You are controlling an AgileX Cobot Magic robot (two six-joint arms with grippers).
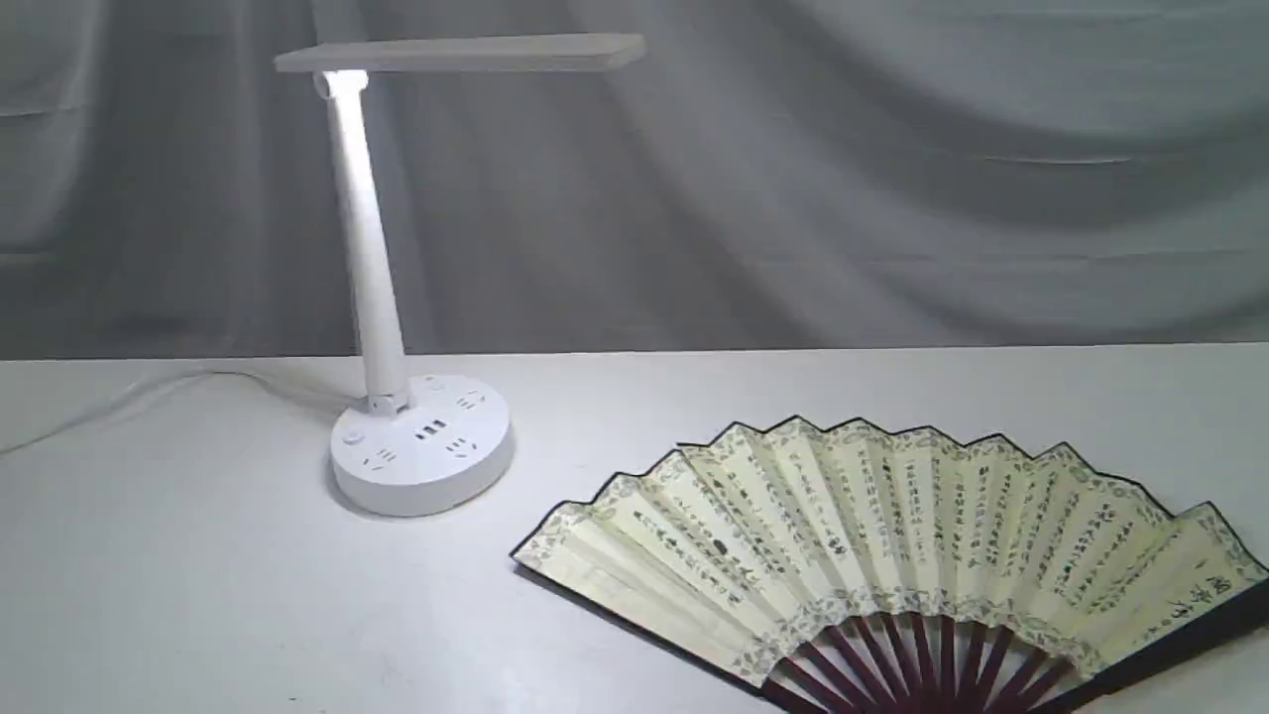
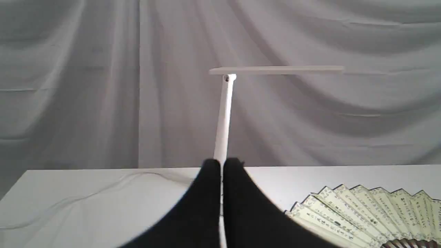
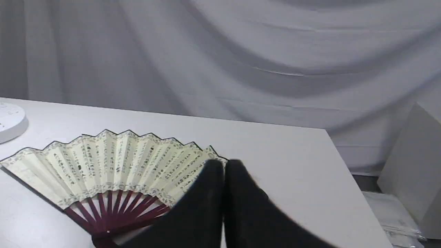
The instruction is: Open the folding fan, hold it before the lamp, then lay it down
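The folding fan lies spread open and flat on the white table at the front right, cream leaf with dark calligraphy, maroon ribs toward the front edge. It also shows in the left wrist view as the fan and in the right wrist view as the fan. The white lamp stands lit at the left, its head level above the base. Neither arm shows in the exterior view. My left gripper is shut and empty, raised in line with the lamp stem. My right gripper is shut and empty, raised in line with the fan's right end.
The lamp's white cord runs off to the left across the table. A grey curtain hangs behind. Past the table's right edge stand a pale box and a plastic bag on the floor.
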